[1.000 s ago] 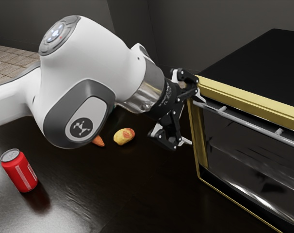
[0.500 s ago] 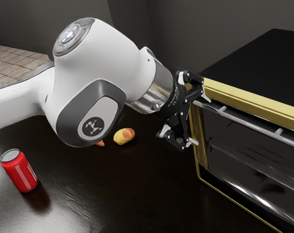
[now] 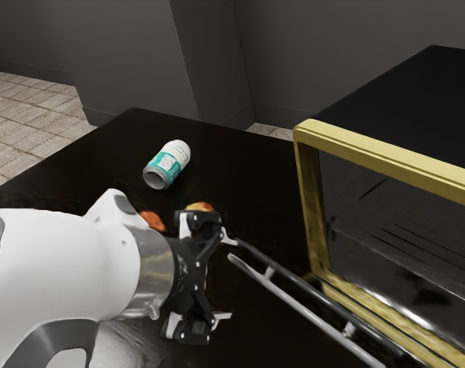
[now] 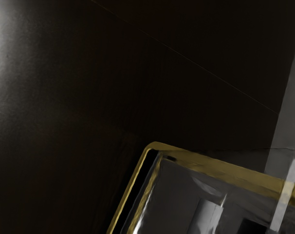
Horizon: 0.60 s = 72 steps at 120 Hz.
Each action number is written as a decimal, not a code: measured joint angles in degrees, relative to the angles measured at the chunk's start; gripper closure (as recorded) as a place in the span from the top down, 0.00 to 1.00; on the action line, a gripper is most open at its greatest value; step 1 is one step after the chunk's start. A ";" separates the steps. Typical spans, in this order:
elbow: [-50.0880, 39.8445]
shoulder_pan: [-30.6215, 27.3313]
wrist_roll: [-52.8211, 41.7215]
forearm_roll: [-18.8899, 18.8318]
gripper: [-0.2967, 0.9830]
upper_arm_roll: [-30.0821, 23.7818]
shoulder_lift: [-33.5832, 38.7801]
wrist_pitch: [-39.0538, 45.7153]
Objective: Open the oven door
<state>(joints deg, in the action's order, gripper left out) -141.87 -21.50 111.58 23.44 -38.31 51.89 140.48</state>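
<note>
Oven door (image 3: 305, 286) is hanging open, way down in front of the gold frame (image 3: 312, 218). Our pincer (image 3: 229, 278) is spread wide beside one end of the handle (image 3: 294, 302); we honestly can't tell if they're touching.

I count three loose things on the one surface (image 3: 240, 172): one white-and-teal container (image 3: 168, 162) and two pieces of food, made up of one orange piece (image 3: 152, 221) and one yellow-and-red piece (image 3: 199, 206). Of ovens there is one (image 3: 417, 100), and it has one door (image 3: 309, 289). That door carries one handle (image 3: 298, 305), and I can count two posts on it, the first post (image 3: 269, 272) and the second post (image 3: 348, 330). For my own part, I have one arm (image 3: 56, 268) and one gripper (image 3: 225, 278), with two fingers on it.
</note>
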 joint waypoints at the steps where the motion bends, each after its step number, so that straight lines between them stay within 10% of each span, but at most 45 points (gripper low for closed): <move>1: -0.49 -1.04 -0.29 1.35 0.76 -0.84 1.55 -0.07; 12: -1.05 -7.97 -3.64 9.00 0.76 -2.78 9.85 -3.07; 28: 36.75 -2.65 -9.79 -10.13 0.76 14.92 -18.16 -25.29; 40: 45.36 4.12 -15.31 -21.19 0.77 30.11 -30.21 -37.29; 72: 37.11 10.25 -30.58 -21.31 0.77 35.80 -32.55 -48.69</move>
<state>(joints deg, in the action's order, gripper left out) -104.77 -11.25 81.00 2.13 -2.50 19.34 91.79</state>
